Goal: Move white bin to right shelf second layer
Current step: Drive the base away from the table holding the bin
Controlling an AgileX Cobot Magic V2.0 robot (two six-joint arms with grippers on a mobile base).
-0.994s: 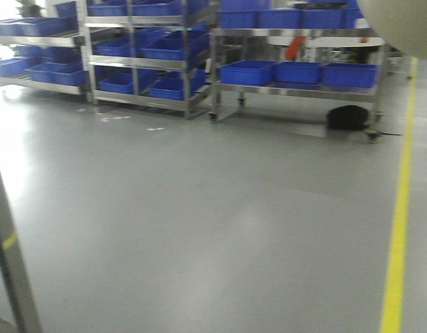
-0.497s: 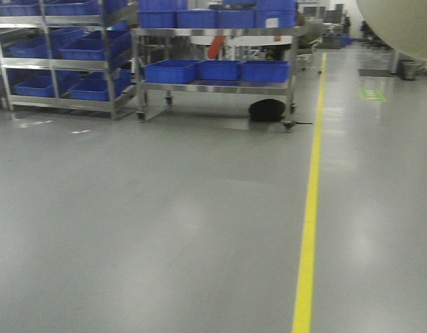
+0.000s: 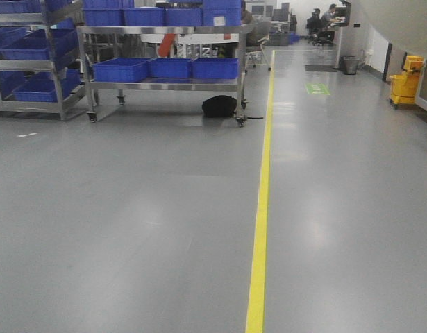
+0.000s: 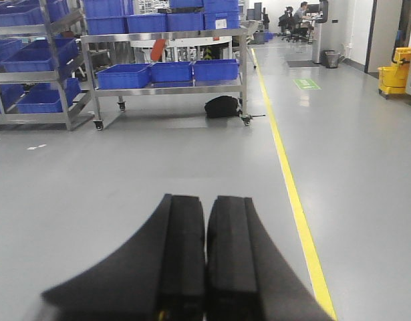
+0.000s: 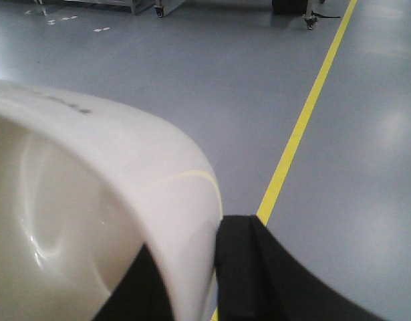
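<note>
Carrying the white bin (image 5: pixel 91 200) by its rim, the right hand (image 5: pixel 192 281) clamps it; the left hand (image 4: pixel 205 254) is clenched, empty. Next comes finding the shelf, unseen here.

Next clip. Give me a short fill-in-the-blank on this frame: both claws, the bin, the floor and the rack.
1. The right claw pinches the white bin by its ____.
2. The left claw is ____ and holds nothing.
3. The floor line is coloured ____.
4. The crates on the steel rack are coloured ____.

Missing words: rim; shut; yellow; blue.
</note>
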